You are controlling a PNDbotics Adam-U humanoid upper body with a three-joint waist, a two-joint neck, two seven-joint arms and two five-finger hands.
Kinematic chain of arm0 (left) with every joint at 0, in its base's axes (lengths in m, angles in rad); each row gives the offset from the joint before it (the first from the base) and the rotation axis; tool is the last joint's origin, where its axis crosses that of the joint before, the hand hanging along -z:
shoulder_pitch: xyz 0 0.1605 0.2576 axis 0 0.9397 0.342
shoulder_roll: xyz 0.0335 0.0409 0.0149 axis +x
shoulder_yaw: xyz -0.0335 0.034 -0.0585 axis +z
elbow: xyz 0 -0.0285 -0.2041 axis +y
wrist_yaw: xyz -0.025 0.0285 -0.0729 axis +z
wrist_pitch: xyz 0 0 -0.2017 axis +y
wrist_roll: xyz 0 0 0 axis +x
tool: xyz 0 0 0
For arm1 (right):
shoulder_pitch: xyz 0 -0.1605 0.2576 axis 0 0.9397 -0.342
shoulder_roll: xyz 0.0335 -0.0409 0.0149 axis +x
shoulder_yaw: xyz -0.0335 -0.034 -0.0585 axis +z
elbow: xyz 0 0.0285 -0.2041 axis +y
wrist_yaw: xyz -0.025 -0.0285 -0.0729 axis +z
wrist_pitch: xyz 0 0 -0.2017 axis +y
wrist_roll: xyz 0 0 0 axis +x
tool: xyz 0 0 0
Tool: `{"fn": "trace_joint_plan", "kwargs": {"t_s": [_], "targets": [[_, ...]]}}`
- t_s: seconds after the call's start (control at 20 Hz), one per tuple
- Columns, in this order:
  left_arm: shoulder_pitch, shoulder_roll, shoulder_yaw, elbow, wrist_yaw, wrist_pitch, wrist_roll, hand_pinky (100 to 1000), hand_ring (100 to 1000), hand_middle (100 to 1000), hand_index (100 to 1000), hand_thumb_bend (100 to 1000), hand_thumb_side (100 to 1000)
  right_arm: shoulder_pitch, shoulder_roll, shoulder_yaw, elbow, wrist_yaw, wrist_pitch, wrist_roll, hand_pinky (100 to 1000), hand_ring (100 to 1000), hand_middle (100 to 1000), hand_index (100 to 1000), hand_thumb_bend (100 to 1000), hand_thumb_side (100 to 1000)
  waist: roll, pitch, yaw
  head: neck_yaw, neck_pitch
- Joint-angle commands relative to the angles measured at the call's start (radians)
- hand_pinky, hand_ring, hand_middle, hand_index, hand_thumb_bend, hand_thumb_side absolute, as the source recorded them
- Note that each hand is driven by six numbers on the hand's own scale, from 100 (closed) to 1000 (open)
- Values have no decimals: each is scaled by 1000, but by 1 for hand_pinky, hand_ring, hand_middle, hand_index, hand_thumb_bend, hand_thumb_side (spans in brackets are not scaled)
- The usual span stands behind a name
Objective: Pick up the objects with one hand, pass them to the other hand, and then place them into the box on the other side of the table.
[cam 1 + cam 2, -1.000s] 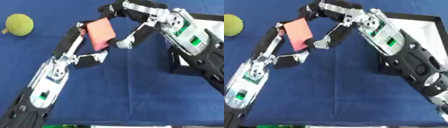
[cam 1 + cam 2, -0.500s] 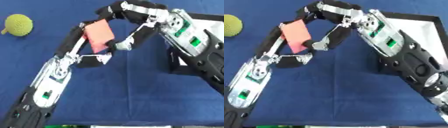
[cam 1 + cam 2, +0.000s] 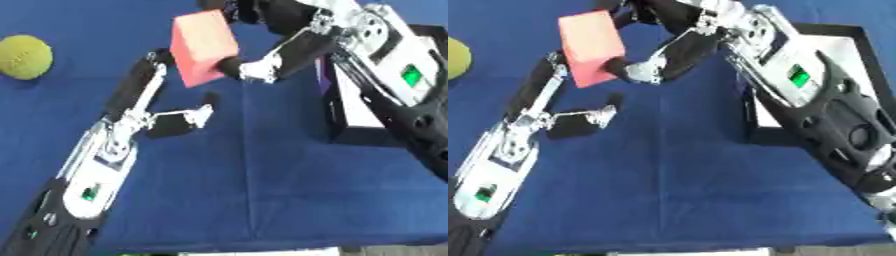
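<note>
Right hand [image 3: 249, 67] pinches a pink block [image 3: 203, 46] above the blue tabletop [image 3: 262, 180]; left hand [image 3: 162, 117] hangs spread below. Best kept level while swinging toward the black box [image 3: 833, 65].

Two robot arms are seen, built of silver-grey metal housings joined by black segments. The left hand [image 3: 162, 122] is made of slim black fingers with pale silver links and a stubby black thumb. The right hand [image 3: 262, 62] shows black fingers and a silver thumb piece. A small green lit panel is set into each forearm's white casing. Round silver joint caps are visible at the wrists. Glossy black covers with round recesses are seen on the right arm's lower part.
</note>
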Motion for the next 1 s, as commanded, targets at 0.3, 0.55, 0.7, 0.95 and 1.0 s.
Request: {"fn": "trace_joint_plan", "kwargs": {"t_s": [0.3,0.55,0.7,0.95,1.0], "targets": [[7,97,14,-73,-7,-19,-7,870,669,610,861,301,328,145,-162,-137,-32,-36,-23,-105,912,1000,650,670,100,100,17,-33,-10,-20,-19],[11,144,23,-116,16,-21,-6,872,677,622,856,271,387,254,-223,-238,2,-57,-46,-193,913,1000,652,672,100,100,26,-29,-15,-45,-48],[10,164,27,-139,35,-28,5,873,687,619,850,246,419,310,-248,-286,46,-45,-67,-238,911,1000,652,672,100,100,31,-25,-17,-56,-61],[15,185,31,-165,57,-32,23,881,698,616,849,241,450,392,-274,-355,131,9,-110,-309,899,1000,645,664,100,100,37,-19,-20,-73,-79],[15,188,33,-169,61,-32,26,880,698,615,848,242,450,409,-276,-366,151,24,-119,-322,900,1000,647,667,100,100,38,-18,-21,-77,-85]]}}
